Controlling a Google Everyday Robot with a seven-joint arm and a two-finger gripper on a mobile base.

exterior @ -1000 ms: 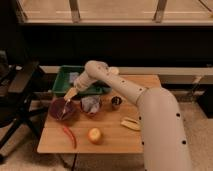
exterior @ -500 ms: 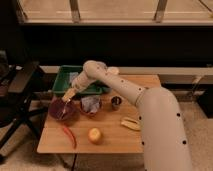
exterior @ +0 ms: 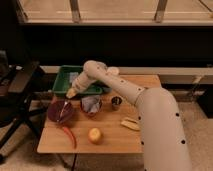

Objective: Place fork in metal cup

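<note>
The robot's gripper (exterior: 71,93) hangs just above the rim of a dark red round bowl (exterior: 60,112) at the table's left, its fingers pressed together; whether they pinch anything cannot be told. A thin shiny fork (exterior: 63,110) is in that bowl. The cream arm (exterior: 150,107) reaches up from the lower right, bends over a green tray (exterior: 64,80), and slopes down-left; the small shiny metal cup (exterior: 116,103) stands mid-table on the wooden table (exterior: 112,140).

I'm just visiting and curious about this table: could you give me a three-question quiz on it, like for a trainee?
1. True or false: the gripper is over the metal cup.
2. What lies nearest the table's front edge? A) red chili B) green tray C) dark red bowl
3. The yellow round fruit is touching which object?

Key: 1 false, it's beside the dark red bowl, by the tray; 2 A; 3 none.
</note>
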